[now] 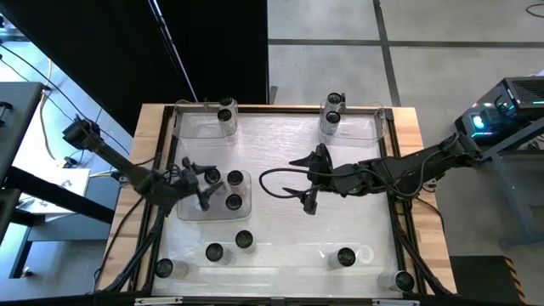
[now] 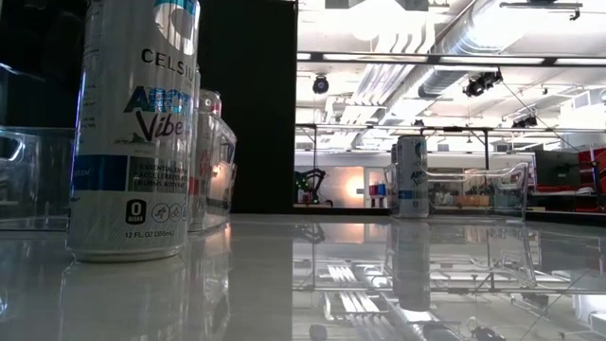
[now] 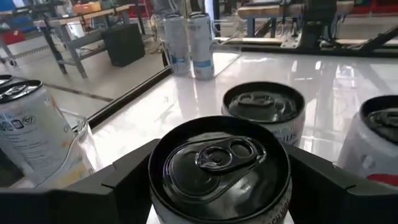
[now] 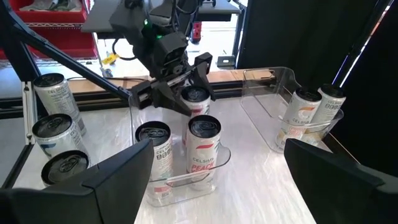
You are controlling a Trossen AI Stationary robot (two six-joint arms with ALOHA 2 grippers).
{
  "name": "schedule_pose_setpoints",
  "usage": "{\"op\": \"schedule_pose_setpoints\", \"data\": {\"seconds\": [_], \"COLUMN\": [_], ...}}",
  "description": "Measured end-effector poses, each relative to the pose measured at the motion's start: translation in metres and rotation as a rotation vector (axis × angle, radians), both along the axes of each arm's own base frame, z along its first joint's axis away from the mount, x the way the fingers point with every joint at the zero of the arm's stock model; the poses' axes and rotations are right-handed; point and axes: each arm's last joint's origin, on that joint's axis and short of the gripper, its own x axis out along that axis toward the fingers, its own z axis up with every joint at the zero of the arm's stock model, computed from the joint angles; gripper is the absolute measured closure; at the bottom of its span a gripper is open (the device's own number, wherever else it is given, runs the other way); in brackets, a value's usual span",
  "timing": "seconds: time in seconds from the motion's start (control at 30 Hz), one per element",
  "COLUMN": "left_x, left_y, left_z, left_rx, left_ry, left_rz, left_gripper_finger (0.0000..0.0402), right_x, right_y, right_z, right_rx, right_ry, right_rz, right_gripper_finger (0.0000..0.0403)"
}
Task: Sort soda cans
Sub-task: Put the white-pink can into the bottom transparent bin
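The left gripper (image 1: 206,186) hangs over a clear plastic rectangular tray (image 1: 189,210) on the left half of the glossy white table (image 1: 280,170). Its dark fingers (image 3: 118,180) stand spread on either side of a silver-sided soda can with a dark pull-tab top (image 3: 219,165); whether the pads touch the can's wall cannot be told. Two more silvery cans (image 1: 235,178) stand in the same tray just beyond those jaws. Loose cans (image 1: 214,252) stand along the near edge, outside both pairs of jaws.

A second clear tray (image 1: 202,121) at the far left holds two cans, and a third clear tray (image 1: 367,126) at the far right holds two stacked-looking cans (image 1: 331,117); their count is hard to make out from above.

The right gripper (image 1: 312,179) hovers near the table's middle, jaws spread wide with nothing between them, the can-filled tray well ahead of them. In the low view a tall can cut off at the top hides most of the left side.
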Motion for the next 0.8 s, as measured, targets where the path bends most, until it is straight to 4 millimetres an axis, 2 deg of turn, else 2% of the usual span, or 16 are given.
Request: {"op": "schedule_pose_setpoints", "data": {"seconds": [0.47, 0.8], "left_x": [-0.001, 0.007], "left_y": [0.001, -0.006], "left_z": [0.005, 0.047], "left_rx": [0.012, 0.067], "left_ry": [-0.013, -0.059], "left_rz": [-0.013, -0.090], "left_gripper_finger": [0.0119, 0.0119], "right_x": [0.000, 0.000], "right_y": [0.000, 0.001], "right_z": [0.000, 0.000], "right_rx": [0.000, -0.009], "right_ry": [0.000, 0.001], "right_rz": [0.000, 0.005], "right_gripper_finger": [0.0045, 0.0045]}}
